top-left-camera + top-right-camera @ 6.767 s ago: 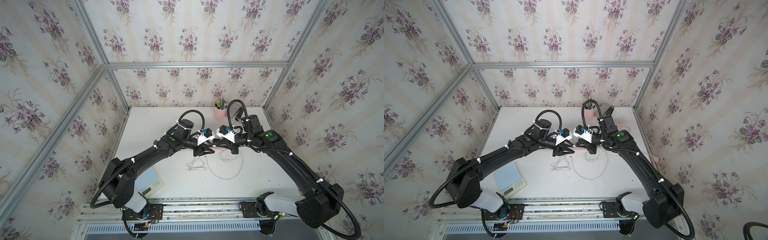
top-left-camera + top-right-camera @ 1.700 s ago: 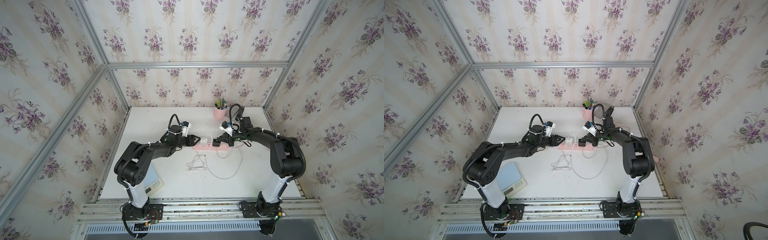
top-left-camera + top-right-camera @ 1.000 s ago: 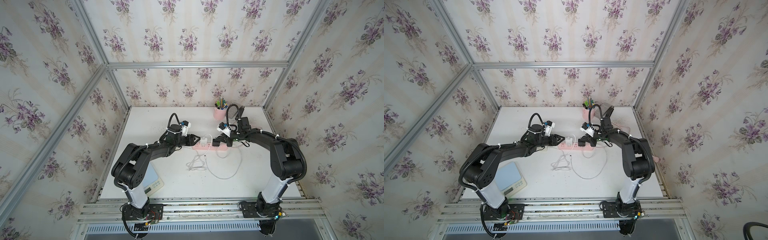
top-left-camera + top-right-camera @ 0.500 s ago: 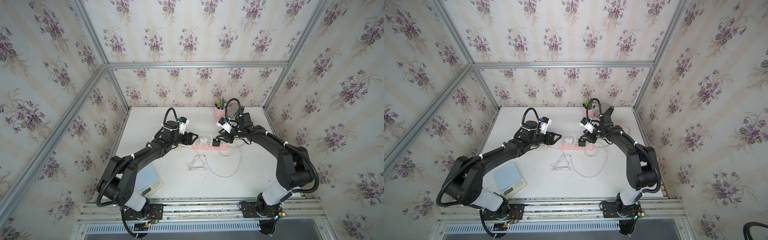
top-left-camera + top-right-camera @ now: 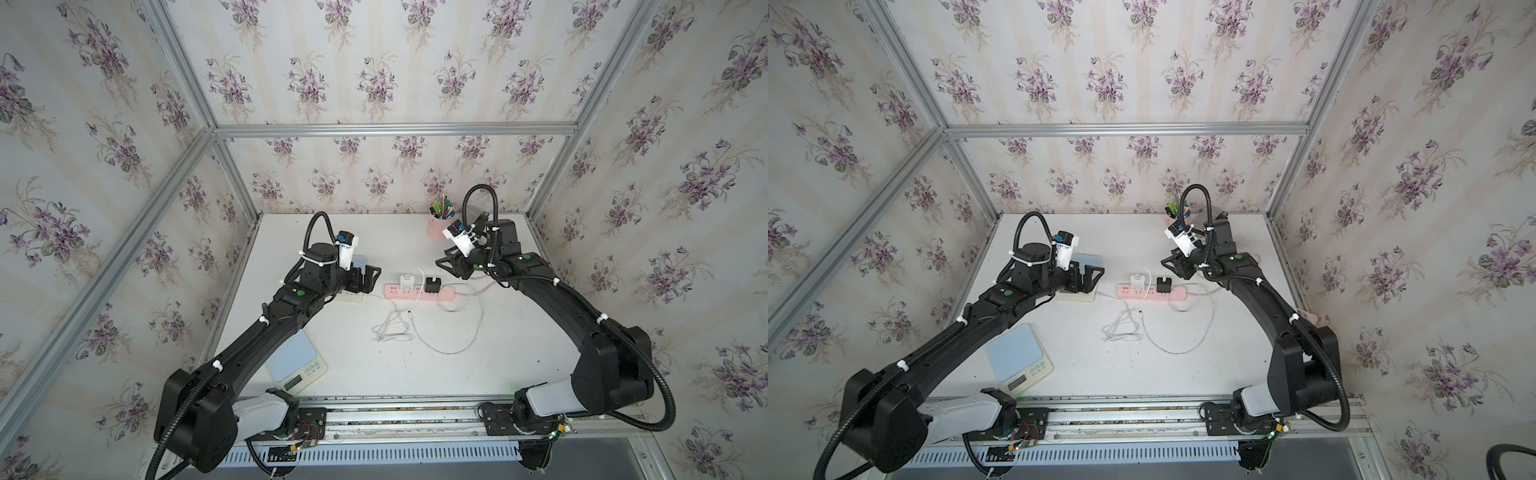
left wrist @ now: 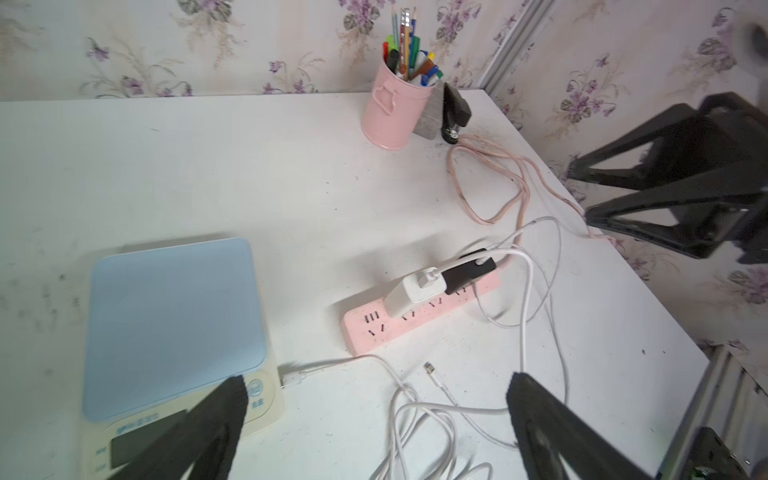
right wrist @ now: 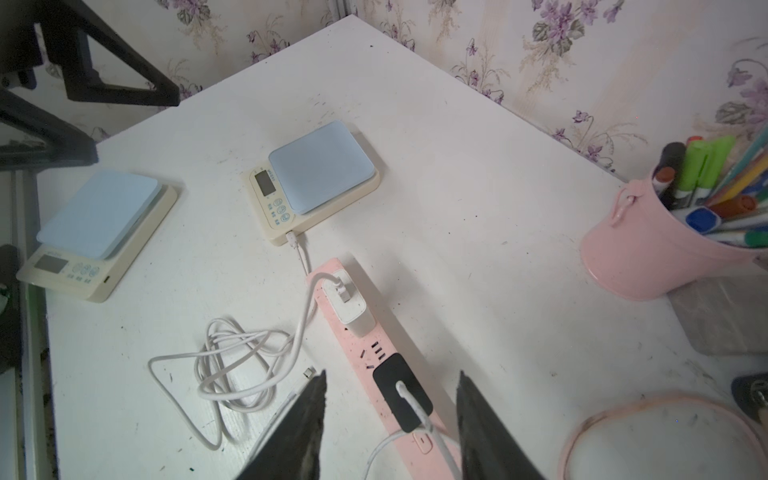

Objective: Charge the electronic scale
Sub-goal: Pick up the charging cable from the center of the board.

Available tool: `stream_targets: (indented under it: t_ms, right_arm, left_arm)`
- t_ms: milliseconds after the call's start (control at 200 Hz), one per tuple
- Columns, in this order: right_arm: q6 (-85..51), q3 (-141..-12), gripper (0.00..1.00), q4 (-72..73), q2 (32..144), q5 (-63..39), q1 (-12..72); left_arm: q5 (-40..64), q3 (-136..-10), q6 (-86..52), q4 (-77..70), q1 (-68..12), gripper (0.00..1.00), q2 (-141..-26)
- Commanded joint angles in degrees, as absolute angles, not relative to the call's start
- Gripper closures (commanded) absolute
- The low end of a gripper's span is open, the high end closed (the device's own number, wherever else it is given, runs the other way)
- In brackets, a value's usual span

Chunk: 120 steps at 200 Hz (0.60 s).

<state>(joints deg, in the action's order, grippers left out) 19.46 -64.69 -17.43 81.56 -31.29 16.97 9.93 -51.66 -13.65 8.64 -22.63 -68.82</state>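
The left hand (image 6: 376, 381) is released, its two black fingers (image 6: 224, 411) spread wide with nothing between them. One finger hangs over the near corner of the cream electronic scale with a pale blue top (image 6: 174, 316), without a clear touch. The right hand (image 7: 391, 378) is also released, jaws parted to a middling gap and holding nothing; it hovers above the black adapter (image 7: 401, 392).

In both top views the left hand (image 5: 368, 276) (image 5: 1090, 278) points toward the right hand (image 5: 446, 264) (image 5: 1169, 262), and both tilt down. Each arm reaches forward in a long bend from its base on the front rail.

The scale lies directly under the left hand. A thin white cable (image 6: 332, 365) meets the scale's side and runs to a white charger block (image 6: 411, 291). That block is plugged into a pink power strip (image 6: 374, 328) lying between the two hands. The black adapter sits in the strip just beside the white block. More white cable lies in loose coils (image 7: 232, 361) below the strip, one plug end free.

A second scale of the same kind (image 5: 297, 361) sits at the front beside the left arm (image 5: 266, 332). A pink metal pot of pens (image 5: 438, 226) stands beyond the right hand. The white surface (image 5: 498, 361) is scuffed. Walls papered with purple flowers (image 5: 374, 83) enclose it, edged by an aluminium frame (image 5: 395, 129).
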Motion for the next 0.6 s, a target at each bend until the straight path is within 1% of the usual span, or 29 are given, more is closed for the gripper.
stream_targets:
  t_ms: [0,95,145,175,225,280,375,460,510,594]
  right_arm:
    - [9.53,-62.73,0.54,-17.68,77.49,-24.75,20.19]
    - [5.82,-59.00,0.57,-18.91,72.98,-16.76,26.01]
    - [3.69,-56.01,0.57,-19.03,70.33,-13.17,29.48]
    - [1.89,-53.87,0.58,-18.53,68.87,-11.73,31.53]
    - [-1.45,-49.96,0.59,-17.55,66.52,-10.11,34.87]
    - [-5.33,-45.79,0.63,-16.53,64.37,-7.45,37.48]
    - [-11.00,-38.52,0.68,-13.92,62.26,-5.20,41.23]
    - [-14.48,-34.34,0.68,-11.44,62.64,-5.09,43.24]
    - [-15.64,-32.74,0.65,-9.84,63.80,-5.26,43.92]
    - [-15.79,-31.49,0.55,-7.42,66.97,-5.44,45.06]
  left_arm:
    - [2.17,-49.95,-20.12,15.12,-19.75,0.01,-65.56]
    - [11.06,-47.08,-22.81,15.98,-13.45,0.01,-62.19]
    - [11.87,-46.34,-22.44,18.41,-11.08,0.01,-60.71]
    - [10.54,-46.36,-22.02,21.34,-10.31,0.01,-60.06]
    - [3.51,-47.04,-21.95,27.90,-9.70,0.01,-59.22]
    - [-4.06,-47.18,-22.54,33.94,-9.36,0.01,-58.41]
    - [-15.33,-45.63,-27.58,40.91,-8.34,0.01,-56.48]
    - [-21.52,-45.26,-32.13,46.94,-7.10,0.01,-55.99]
    - [-23.33,-45.03,-34.56,49.48,-6.00,0.01,-56.12]
    - [-24.03,-43.70,-38.77,52.40,-2.82,0.01,-56.83]
